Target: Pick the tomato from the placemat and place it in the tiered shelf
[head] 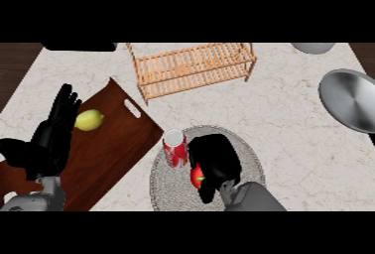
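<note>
I see the tiered shelf (pixel 194 67) at upper centre, then the round placemat (pixel 249 158) at lower centre; my right hand (pixel 216 161) curls over the tomato (pixel 197 175), which peeks out at its lower left

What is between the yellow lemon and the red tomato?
In the head view, the red can stands between the lemon and the tomato, on the placemat's edge beside the wooden board.

Even bright overhead light, faint soft shadows, no glare
</note>
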### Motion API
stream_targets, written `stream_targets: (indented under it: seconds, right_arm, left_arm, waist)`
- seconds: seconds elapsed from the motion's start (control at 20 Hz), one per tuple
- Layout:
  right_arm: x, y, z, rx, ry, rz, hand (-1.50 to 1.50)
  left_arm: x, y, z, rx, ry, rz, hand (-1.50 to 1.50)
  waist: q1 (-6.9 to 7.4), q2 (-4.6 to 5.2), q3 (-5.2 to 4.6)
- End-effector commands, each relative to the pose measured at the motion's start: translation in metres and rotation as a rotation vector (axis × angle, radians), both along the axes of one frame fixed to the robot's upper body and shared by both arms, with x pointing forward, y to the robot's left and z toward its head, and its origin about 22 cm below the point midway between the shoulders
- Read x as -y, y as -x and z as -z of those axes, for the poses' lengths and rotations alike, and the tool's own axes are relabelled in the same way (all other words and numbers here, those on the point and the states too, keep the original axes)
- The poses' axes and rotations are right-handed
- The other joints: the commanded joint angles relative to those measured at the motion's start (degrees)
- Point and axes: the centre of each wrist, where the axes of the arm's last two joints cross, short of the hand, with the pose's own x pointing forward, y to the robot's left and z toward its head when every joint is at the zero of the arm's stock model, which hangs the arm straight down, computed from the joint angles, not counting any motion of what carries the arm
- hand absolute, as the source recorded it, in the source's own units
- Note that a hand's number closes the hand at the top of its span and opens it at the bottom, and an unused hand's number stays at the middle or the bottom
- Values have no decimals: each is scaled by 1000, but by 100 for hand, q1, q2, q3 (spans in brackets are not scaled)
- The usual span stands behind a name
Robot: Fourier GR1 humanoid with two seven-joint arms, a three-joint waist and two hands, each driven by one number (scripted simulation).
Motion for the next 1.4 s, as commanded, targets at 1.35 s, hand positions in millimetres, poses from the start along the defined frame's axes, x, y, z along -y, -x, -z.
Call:
stream_targets:
  seconds: [1.35]
  right_arm:
    - [-15, -80, -154, 438, -440, 448, 150]
  left_arm:
    - [-18, -5, -4, 1, 11, -1, 0]
  waist:
    - [-92, 19, 8]
